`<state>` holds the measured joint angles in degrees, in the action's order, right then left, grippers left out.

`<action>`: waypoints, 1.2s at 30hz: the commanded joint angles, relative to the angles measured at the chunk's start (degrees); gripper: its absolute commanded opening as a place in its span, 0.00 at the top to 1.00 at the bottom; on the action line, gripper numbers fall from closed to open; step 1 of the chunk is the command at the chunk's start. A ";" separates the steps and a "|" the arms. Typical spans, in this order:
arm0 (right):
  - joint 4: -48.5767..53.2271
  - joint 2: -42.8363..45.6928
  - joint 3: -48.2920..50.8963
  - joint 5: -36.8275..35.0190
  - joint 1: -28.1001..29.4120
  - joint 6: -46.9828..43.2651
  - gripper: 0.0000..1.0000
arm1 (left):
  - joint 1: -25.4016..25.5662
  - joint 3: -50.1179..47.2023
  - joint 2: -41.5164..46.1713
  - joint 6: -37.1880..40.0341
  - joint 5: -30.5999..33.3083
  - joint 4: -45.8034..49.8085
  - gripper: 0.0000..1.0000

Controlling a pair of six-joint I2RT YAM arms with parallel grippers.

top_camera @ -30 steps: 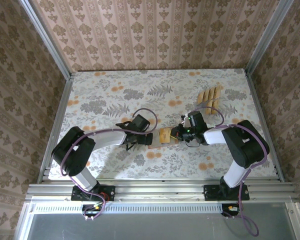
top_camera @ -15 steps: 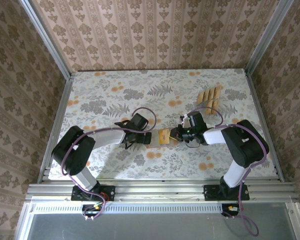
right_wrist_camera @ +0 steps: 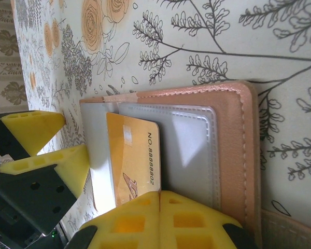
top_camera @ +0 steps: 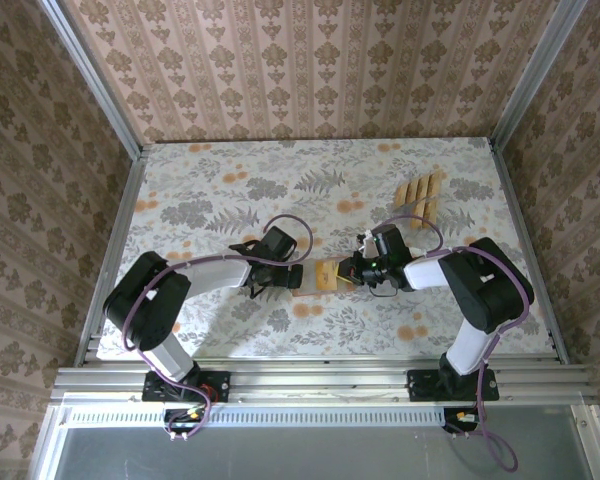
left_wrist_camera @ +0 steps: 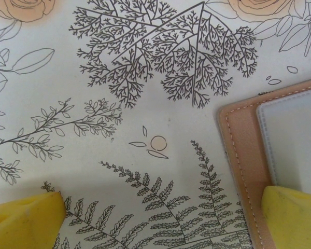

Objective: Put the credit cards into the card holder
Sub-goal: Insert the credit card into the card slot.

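Down at the near side of the floral table (top_camera: 205,195), both arms reach in toward the middle and meet at the card holder (top_camera: 327,273), which lies open and flat between them.

From the left, the left gripper (top_camera: 301,278) is spread wide. Its wrist view has one yellow fingertip (left_wrist_camera: 293,218) planted on the card holder's (left_wrist_camera: 242,155) edge, right where the salmon leather meets the grey pocket panel (left_wrist_camera: 295,145), and the other fingertip (left_wrist_camera: 23,220) well off on the bare tablecloth.

On the other side, the right gripper (top_camera: 353,269) has its two yellow fingers pressed tight together, no gap at all, right at the near end of a gold credit card (right_wrist_camera: 132,155). The card, numbered 8888802, sits over a grey pocket (right_wrist_camera: 192,150) of the card holder (right_wrist_camera: 230,155). Its lower end disappears beneath the right gripper (right_wrist_camera: 159,207), so I cannot tell whether it is pinched or just touched.

Further back, toward the far right of the table, the remaining credit cards (top_camera: 420,192) lie fanned in a short row, well apart from both grippers.
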<state>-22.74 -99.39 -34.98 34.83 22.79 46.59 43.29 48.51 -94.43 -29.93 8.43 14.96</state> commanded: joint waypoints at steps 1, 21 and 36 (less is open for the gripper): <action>1.54 -1.24 -0.46 1.11 0.51 -1.51 1.00 | -1.17 -0.24 -2.03 1.15 0.80 1.78 0.00; 4.36 -2.22 -2.96 2.38 1.05 -2.58 1.00 | -1.07 -0.44 -2.12 0.85 0.53 1.47 0.00; 5.07 -4.20 -5.58 2.17 2.60 -2.22 1.00 | -0.89 -0.70 -2.25 0.62 0.36 1.19 0.00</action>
<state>-20.29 -102.35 -39.31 36.29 24.80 44.95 43.29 48.51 -94.45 -29.93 8.40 14.96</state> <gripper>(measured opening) 0.068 0.999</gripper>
